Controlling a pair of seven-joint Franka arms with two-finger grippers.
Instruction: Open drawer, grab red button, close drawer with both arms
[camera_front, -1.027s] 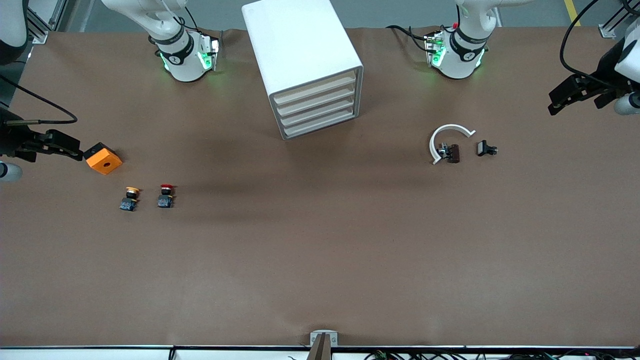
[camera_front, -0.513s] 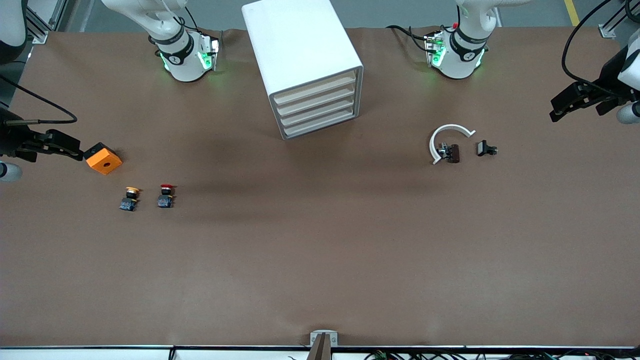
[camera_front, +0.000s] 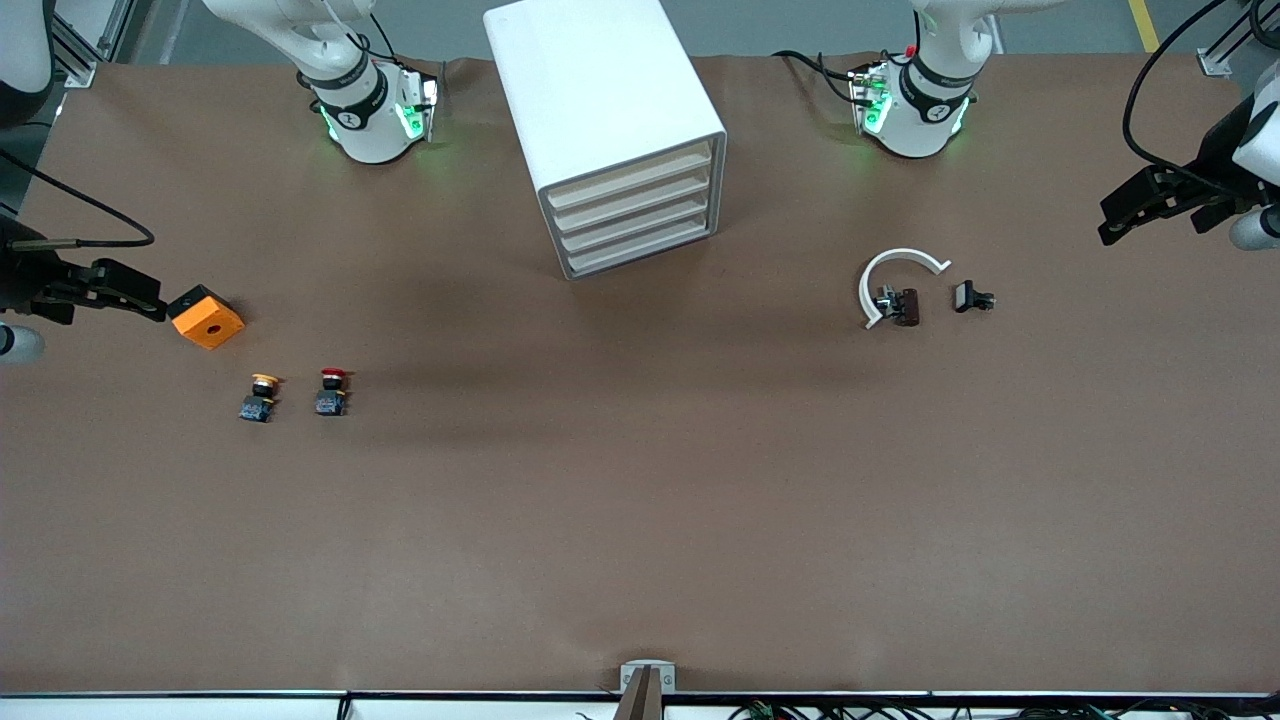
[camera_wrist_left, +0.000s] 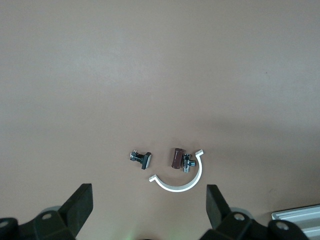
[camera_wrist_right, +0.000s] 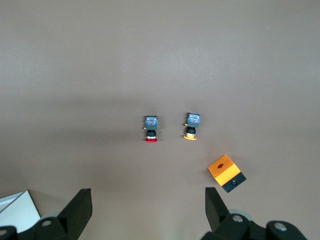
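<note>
- All four fronts of the cabinet (camera_front: 610, 130) sit flush, the drawer (camera_front: 640, 232) unopened.
- Left gripper (camera_front: 1125, 212), jaws spread and empty, hangs over its table end; right gripper (camera_front: 125, 292), likewise released, hovers by the orange cube (camera_front: 206, 317).
- The button (camera_front: 331, 391) stands at three o'clock of its yellow twin (camera_front: 260, 397); a careless reach could grab the twin.

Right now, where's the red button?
The red button stands on the table toward the right arm's end, beside the yellow-capped button and nearer the front camera than the orange cube.
</note>
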